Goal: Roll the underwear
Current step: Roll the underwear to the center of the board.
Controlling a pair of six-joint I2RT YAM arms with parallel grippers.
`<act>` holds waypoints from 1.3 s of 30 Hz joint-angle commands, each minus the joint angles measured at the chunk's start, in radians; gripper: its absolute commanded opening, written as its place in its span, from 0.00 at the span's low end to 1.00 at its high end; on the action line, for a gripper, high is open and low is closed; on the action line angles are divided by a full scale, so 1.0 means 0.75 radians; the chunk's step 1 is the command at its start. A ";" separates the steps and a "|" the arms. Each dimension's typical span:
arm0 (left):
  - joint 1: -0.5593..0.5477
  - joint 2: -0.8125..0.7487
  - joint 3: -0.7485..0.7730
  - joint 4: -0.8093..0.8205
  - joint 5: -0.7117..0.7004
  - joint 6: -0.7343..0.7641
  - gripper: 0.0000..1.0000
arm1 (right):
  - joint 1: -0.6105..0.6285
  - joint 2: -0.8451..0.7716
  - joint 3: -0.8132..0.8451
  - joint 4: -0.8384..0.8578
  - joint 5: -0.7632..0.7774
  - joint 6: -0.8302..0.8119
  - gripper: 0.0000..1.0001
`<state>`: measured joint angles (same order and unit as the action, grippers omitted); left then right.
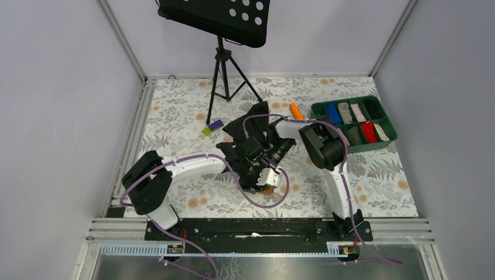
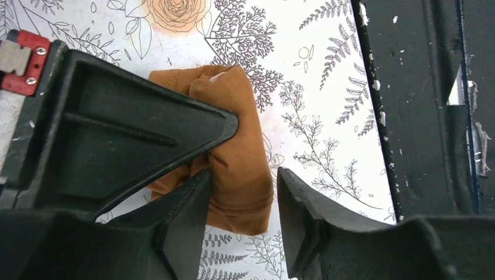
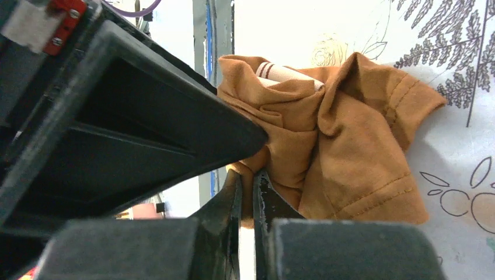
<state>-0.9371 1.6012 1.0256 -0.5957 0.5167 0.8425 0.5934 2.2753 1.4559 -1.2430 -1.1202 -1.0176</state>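
A tablecloth (image 1: 379,181) printed with grey leaves and orange flowers covers the table. At the far side a black music stand (image 1: 219,17) stands on a tripod. At the right, a green tray (image 1: 373,146) holds rolled garments in its compartments. Just left of it lies an orange cylinder (image 1: 296,110), then a black garment (image 1: 254,116), a purple block (image 1: 216,124) and a yellow-green block (image 1: 206,132).

Part of underwear (image 2: 233,116) behind left tool (image 2: 243,175)

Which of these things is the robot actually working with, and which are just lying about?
In use: brown underwear; left claw, open around it; right claw, pinching it.
Lying about: black garment; orange tube; green tray of rolled cloths; music stand.
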 commanded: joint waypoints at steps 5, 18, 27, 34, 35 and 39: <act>-0.034 0.095 -0.002 0.105 -0.067 -0.060 0.49 | -0.001 0.030 0.018 0.006 0.049 0.001 0.00; -0.043 0.131 -0.001 0.044 0.064 -0.115 0.00 | -0.039 -0.162 0.034 -0.059 0.006 0.083 0.36; -0.044 0.160 0.057 -0.020 0.143 -0.147 0.00 | -0.050 -0.256 -0.059 0.210 0.176 0.420 0.37; -0.034 0.253 0.139 -0.128 0.283 -0.166 0.00 | -0.090 -0.431 -0.024 0.440 0.591 0.621 0.34; -0.027 0.268 0.144 -0.141 0.305 -0.167 0.00 | -0.117 -0.470 0.013 0.449 0.679 0.635 0.35; 0.022 0.331 0.198 -0.195 0.420 -0.174 0.00 | -0.300 -0.536 0.313 0.389 0.769 0.657 0.36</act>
<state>-0.9451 1.7893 1.1419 -0.6521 0.7101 0.7223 0.4988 1.9900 1.4685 -0.9741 -0.6861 -0.5842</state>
